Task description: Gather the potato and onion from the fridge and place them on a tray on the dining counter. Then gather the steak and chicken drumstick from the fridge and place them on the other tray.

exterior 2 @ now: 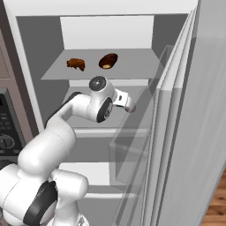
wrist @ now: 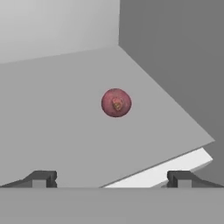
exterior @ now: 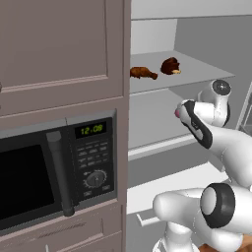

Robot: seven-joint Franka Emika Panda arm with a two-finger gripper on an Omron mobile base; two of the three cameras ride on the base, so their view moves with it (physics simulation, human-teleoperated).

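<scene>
Wide-open, empty fingers [wrist: 111, 179] face round red onion [wrist: 116, 103] on smooth grey shelf [wrist: 65, 131]

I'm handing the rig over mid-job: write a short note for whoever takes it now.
Pincer: open, empty, inside the open fridge, above the middle shelf.
Onion: alone on that shelf, ahead of the pincer, untouched.
Chicken drumstick and steak: side by side on the shelf above, apart from each other.
Potato and trays: can't place them from these views.
Done: fridge door opened.
Left: grasp the onion, carry it to a tray, then the meats to the other.
</scene>
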